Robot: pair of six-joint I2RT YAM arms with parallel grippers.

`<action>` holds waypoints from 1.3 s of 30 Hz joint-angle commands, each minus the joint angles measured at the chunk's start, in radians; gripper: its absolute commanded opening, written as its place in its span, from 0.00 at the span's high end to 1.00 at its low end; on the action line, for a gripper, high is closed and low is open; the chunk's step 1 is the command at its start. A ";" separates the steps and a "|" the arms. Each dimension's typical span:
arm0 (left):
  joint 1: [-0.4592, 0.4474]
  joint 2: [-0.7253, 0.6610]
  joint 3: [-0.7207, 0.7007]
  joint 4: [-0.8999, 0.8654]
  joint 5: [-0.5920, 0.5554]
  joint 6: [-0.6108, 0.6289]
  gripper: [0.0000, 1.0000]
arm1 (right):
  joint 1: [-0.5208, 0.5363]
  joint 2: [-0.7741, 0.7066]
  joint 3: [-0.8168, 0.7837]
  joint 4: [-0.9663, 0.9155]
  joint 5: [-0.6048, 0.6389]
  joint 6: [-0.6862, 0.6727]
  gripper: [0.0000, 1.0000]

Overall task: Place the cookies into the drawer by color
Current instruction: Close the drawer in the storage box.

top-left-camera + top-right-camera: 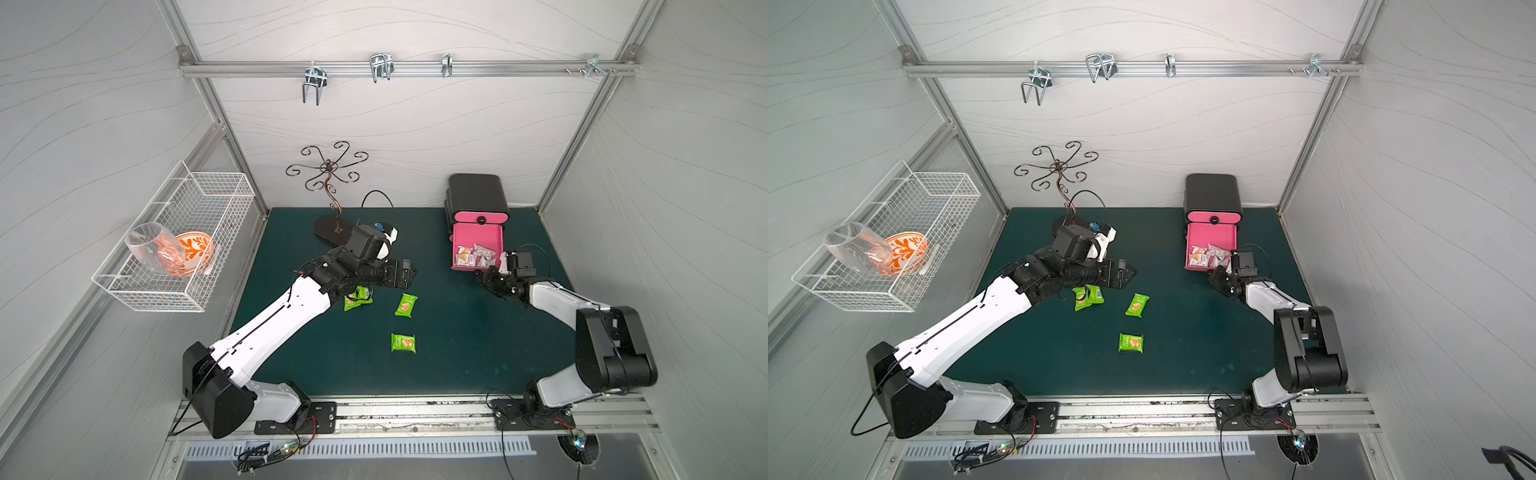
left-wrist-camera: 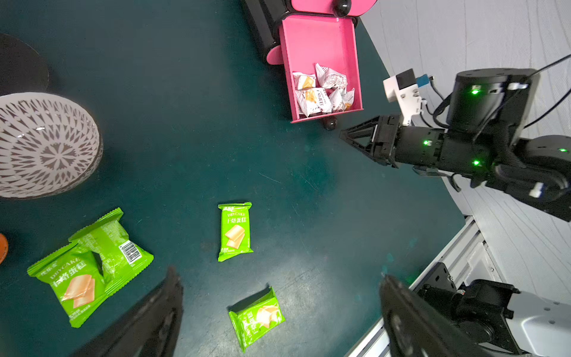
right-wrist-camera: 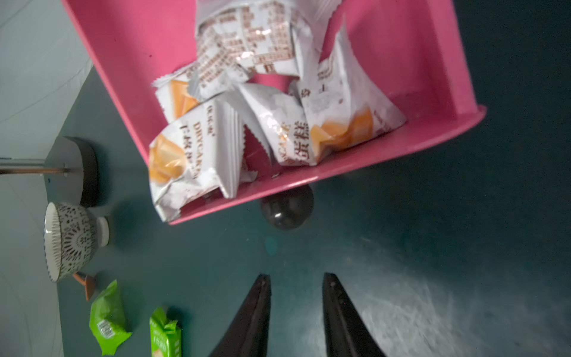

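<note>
I'm seeing the right gripper [image 3: 296,275], jaws partly apart and empty, pointing straight at the black knob [image 3: 287,207] of the open pink drawer [image 3: 309,179] holding white cookie packets [image 3: 278,123], while 4 green cookie packets [image 2: 235,231] are lying on the mat [image 2: 185,139] close by the wide-spread left gripper [image 2: 278,273], the nearer arm.

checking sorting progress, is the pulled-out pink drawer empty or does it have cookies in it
Not empty: the open drawer holds several white-wrapped cookies, bunched toward its front wall.
</note>
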 commanded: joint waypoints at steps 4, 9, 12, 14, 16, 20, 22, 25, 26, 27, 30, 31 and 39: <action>0.005 -0.028 0.002 -0.009 -0.012 0.019 0.01 | 0.027 0.078 0.028 0.123 0.102 -0.063 0.59; 0.005 -0.027 0.000 -0.009 -0.015 0.022 0.01 | 0.035 0.142 0.053 0.149 0.109 -0.087 0.58; 0.004 -0.023 0.001 -0.006 -0.017 0.023 0.01 | 0.038 0.167 0.073 0.152 0.100 -0.092 0.58; 0.005 -0.021 0.001 -0.005 -0.018 0.023 0.01 | 0.037 0.178 0.087 0.151 0.101 -0.095 0.59; 0.005 -0.019 0.001 -0.004 -0.019 0.023 0.01 | 0.038 0.183 0.103 0.141 0.110 -0.097 0.62; 0.005 -0.015 0.001 -0.002 -0.024 0.025 0.01 | 0.037 0.171 0.116 0.122 0.124 -0.098 0.72; 0.005 -0.011 0.002 -0.002 -0.024 0.023 0.01 | 0.037 0.155 0.121 0.103 0.122 -0.098 0.78; 0.007 -0.008 0.004 0.002 -0.025 0.021 0.01 | 0.037 0.119 0.133 0.053 0.124 -0.099 0.84; 0.008 -0.006 0.006 0.003 -0.024 0.020 0.01 | 0.038 0.108 0.137 0.033 0.125 -0.096 0.85; 0.008 -0.005 0.006 0.003 -0.025 0.020 0.01 | 0.039 0.095 0.147 0.004 0.120 -0.089 0.86; 0.011 -0.002 0.006 0.010 -0.025 0.017 0.01 | 0.045 0.070 0.184 -0.090 0.117 -0.083 0.87; 0.012 0.001 0.006 0.011 -0.024 0.016 0.01 | 0.045 0.065 0.191 -0.105 0.116 -0.078 0.87; 0.014 0.006 0.009 0.020 -0.017 0.008 0.01 | 0.037 0.147 0.318 -0.174 0.112 -0.071 0.87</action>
